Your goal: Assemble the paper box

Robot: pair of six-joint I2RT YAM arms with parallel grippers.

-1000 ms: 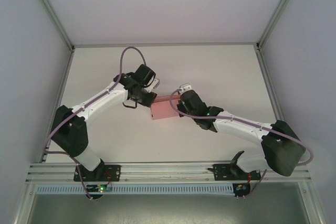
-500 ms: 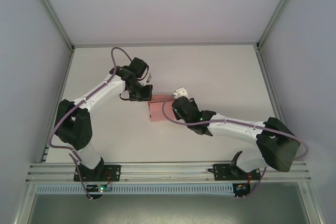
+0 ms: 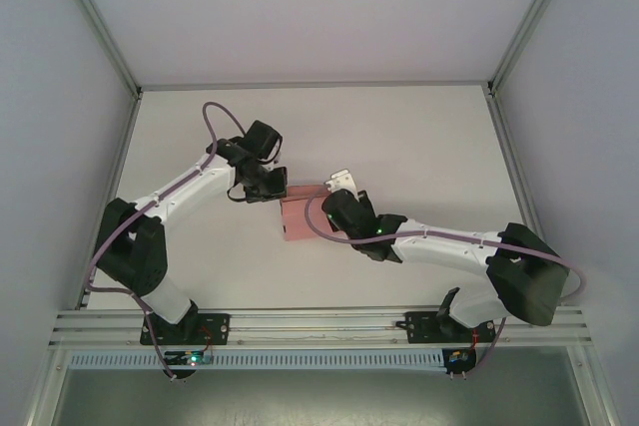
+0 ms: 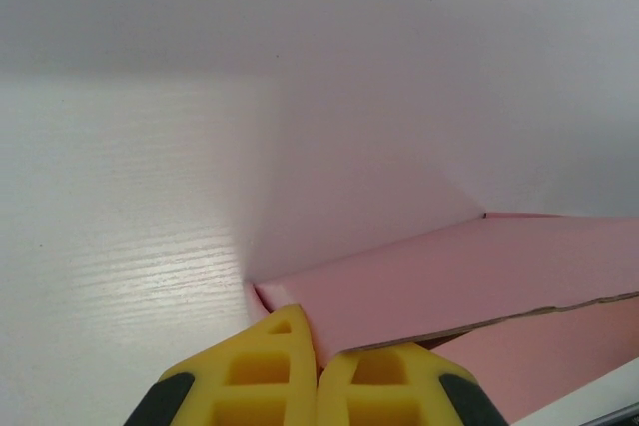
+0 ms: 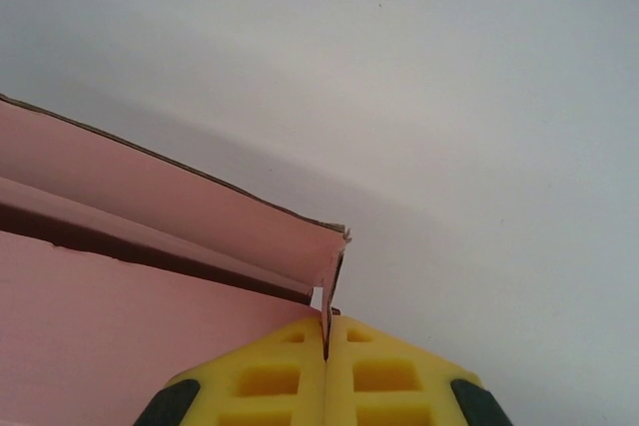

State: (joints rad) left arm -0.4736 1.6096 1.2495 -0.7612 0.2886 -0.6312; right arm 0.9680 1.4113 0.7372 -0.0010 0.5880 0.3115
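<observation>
Paper box (image 3: pixel 298 218), pink, is over the white tabletop (image 3: pixel 429 137); your left tool (image 4: pixel 318 361) is clamped on one corner, your right tool (image 5: pixel 327 336) pinches a flap edge.

The white table (image 3: pixel 419 137) showed a faint wood grain, with metal rails (image 3: pixel 319 324) along its near edge. Near its middle was the pink paper box (image 3: pixel 297 218); whether it rested fully on the surface could not be told.
</observation>
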